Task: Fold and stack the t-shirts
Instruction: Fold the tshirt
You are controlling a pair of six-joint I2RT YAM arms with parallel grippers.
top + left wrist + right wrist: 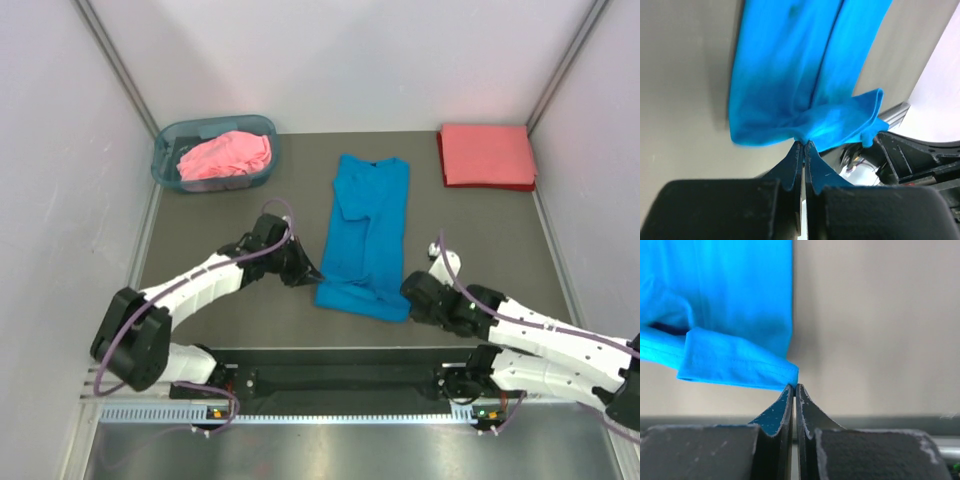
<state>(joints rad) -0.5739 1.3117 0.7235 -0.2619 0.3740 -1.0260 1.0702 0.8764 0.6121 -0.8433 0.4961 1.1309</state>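
Left hand (803, 146) and right hand (794, 388) each clenched on blue t-shirt (368, 225) hem corners; lift level, carry together to far end.

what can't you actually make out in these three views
- Top view: the coral-red t-shirt shows only its top face; any layers beneath are hidden.
- Top view: the pink t-shirt lies bunched in the basket; its own folds hide its lower part.
- Top view: the right claw covers a near corner of the blue t-shirt.
- Left wrist view: the left claw hides how much hem it pinches.
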